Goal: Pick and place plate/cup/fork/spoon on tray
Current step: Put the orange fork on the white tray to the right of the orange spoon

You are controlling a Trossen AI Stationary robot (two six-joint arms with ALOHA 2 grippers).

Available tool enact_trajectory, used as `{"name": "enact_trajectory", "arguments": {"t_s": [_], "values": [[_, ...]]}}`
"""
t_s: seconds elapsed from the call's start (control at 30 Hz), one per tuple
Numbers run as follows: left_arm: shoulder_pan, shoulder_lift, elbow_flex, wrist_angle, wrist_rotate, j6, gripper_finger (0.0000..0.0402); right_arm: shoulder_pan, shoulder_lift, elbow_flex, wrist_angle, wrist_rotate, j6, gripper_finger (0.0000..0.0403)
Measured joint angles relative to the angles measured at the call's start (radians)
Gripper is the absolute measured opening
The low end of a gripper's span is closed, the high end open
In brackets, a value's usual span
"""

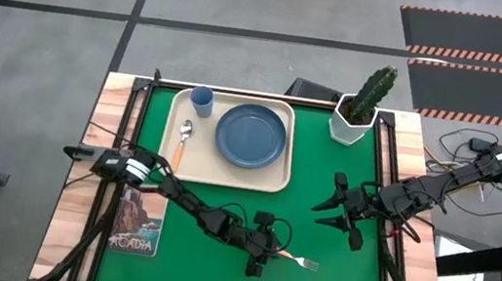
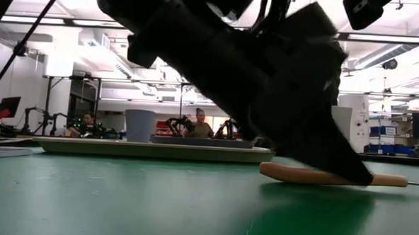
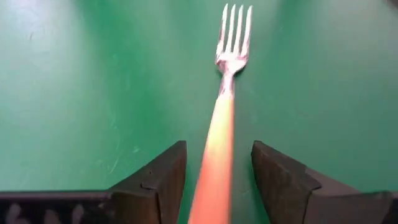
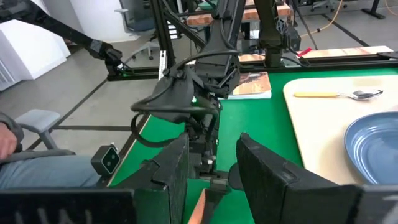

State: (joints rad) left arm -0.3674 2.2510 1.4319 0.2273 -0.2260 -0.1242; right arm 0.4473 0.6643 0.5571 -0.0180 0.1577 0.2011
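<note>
The fork [image 1: 298, 260] lies flat on the green mat [image 1: 320, 209], well apart from the tray [image 1: 174, 130] on the side away from the cactus pot [image 1: 352, 123]; the plate [image 1: 251, 136], the cup [image 1: 201, 101] and the spoon [image 1: 182, 141] already sit on the tray. The fork looks light, thin and stiff, with a smooth metal head that would likely slip between hard fingers, so the orange-tan handle seems the better place to take hold: it is thicker and less slick. Because it lies so low against the mat, a grip probably needs the fingers pressed almost to the surface. In the overhead view its long axis runs roughly parallel to the tray's long edge, with the tines pointing away from the left gripper [image 1: 258, 252] and the handle end nearest it. In the left wrist view the handle runs straight between the two fingers [image 3: 158, 180], with a clear gap on each side, so the left gripper is spread and straddling the handle, not yet clamped on it. The right gripper [image 1: 337, 214] hovers over the mat between the tray and the right table edge, its fingers spread and holding nothing.
</note>
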Motion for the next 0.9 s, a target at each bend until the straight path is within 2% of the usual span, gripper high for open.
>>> {"name": "enact_trajectory", "arguments": {"t_s": [0.27, 0.5, 0.77, 0.9], "values": [[0.003, 0.000, -0.019, 0.005, 0.000, 0.000, 0.0127, 0.000, 0.000, -0.002, 0.000, 0.000, 0.000, 0.0121], [0.002, -0.002, -0.032, 0.008, -0.001, -0.002, 0.0049, 0.000, 0.000, -0.002, -0.003, 0.000, 0.000, 0.0121], [0.002, -0.014, -0.032, -0.009, -0.016, 0.004, 0.0045, 0.000, 0.000, -0.002, -0.008, 0.000, 0.009, 0.0118], [0.001, -0.060, -0.035, -0.068, -0.044, 0.010, 0.0045, 0.000, -0.002, -0.002, -0.007, 0.000, 0.009, 0.0117]]}}
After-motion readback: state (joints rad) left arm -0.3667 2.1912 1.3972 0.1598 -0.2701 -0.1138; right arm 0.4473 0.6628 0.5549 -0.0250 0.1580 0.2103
